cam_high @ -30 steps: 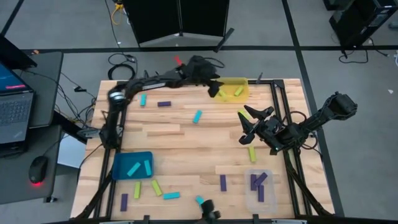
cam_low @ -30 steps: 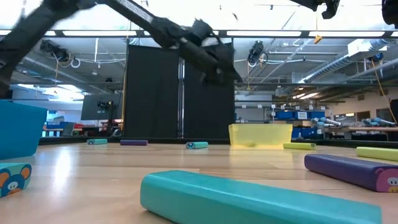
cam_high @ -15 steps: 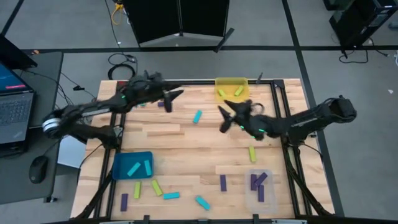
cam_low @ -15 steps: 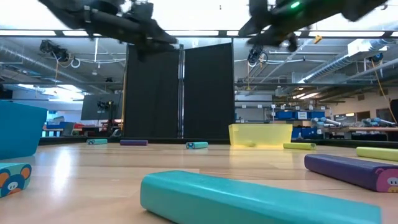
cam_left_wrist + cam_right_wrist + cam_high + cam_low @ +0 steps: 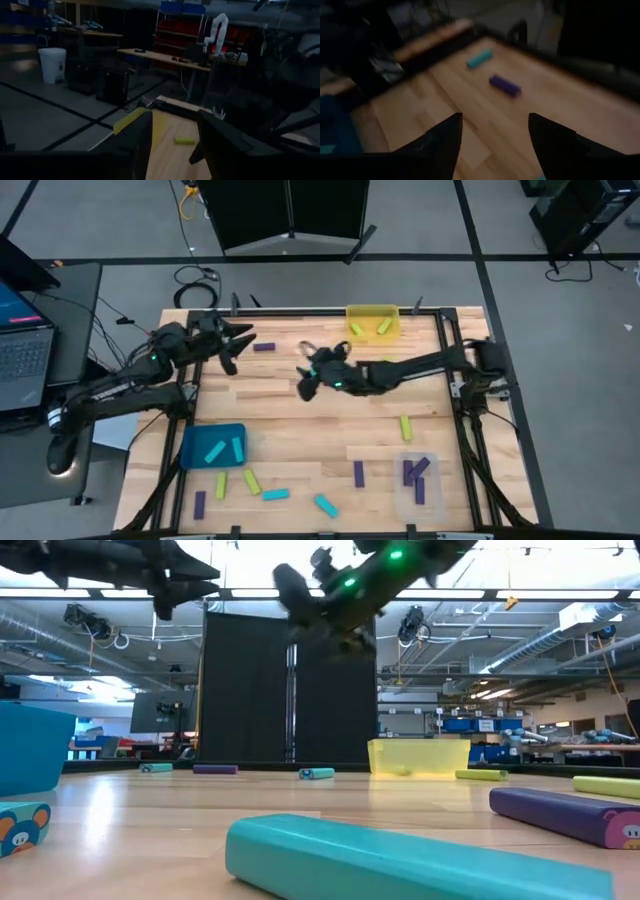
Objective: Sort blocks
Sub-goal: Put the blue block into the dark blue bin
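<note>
Small blocks in cyan, purple and yellow-green lie scattered on the wooden table (image 5: 300,430). My right gripper (image 5: 303,372) hovers open and empty above the table's middle, pointing toward the left edge. Its wrist view (image 5: 494,125) shows a purple block (image 5: 505,85) and a cyan block (image 5: 479,58) flat on the wood ahead of it. My left gripper (image 5: 240,348) hangs open and empty over the far left part, close to that purple block (image 5: 264,347). In the low view both grippers, left (image 5: 190,580) and right (image 5: 305,600), are high above the table.
A teal bin (image 5: 190,460) holding cyan blocks stands near left, a yellow bin (image 5: 372,310) far right, a clear bin (image 5: 400,498) holding purple blocks near right. Loose blocks lie along the near edge (image 5: 276,494) and at the right (image 5: 405,426). A laptop (image 5: 20,350) sits left of the table.
My left gripper has drawn back from the yellow bin along the far edge toward the table's left. My right gripper has swung from the right side toward the table's middle, turning from reaching nearly level to tilting downward, and now covers the cyan block that lay there.
</note>
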